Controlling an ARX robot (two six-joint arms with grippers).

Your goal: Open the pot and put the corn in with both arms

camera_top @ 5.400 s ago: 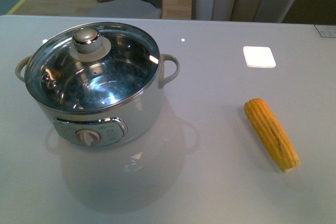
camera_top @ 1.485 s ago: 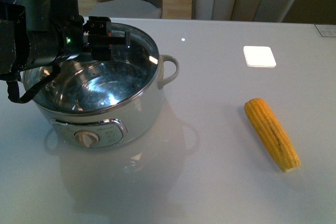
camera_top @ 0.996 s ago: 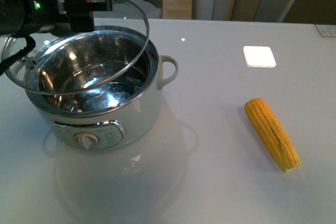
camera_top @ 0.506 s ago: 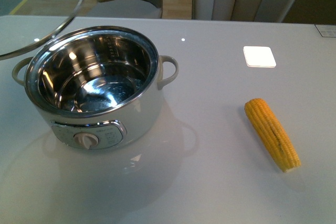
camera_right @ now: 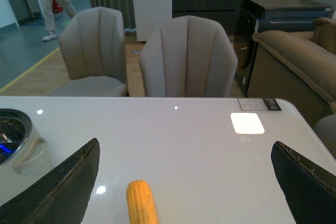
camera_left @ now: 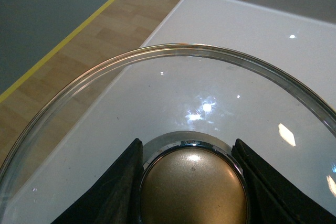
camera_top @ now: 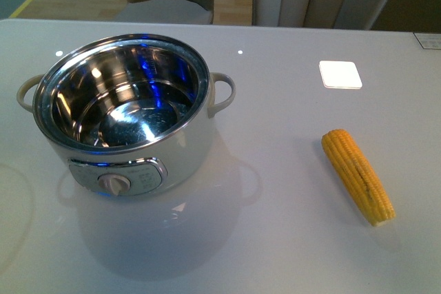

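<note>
The pot (camera_top: 187, 148) now stands open on the left of the white counter (camera_top: 275, 246), its shiny steel bowl empty. A second ago a glass lid was rising off it and tilting away to the left; now lid and arm have both left the front view.

The left wrist view shows where the lid went. The left pincer (camera_left: 187, 148) pinches its round metallic knob (camera_left: 193, 188), one dark finger pressed to each side, and the lid (camera_left: 173, 87) hangs over the counter's edge, with wooden floor beyond.

The corn (camera_top: 357, 175) has not moved. It lies on the counter to the right, well apart from the pot, its narrow end pointing away from the robot.

The right pincer (camera_right: 185, 145) is spread wide and empty, above the counter with the corn's tip showing between its fingers.

Opening looks done. What probably remains is setting the lid down, then the right arm lowering to grasp the corn and carry it across into the bowl.
</note>
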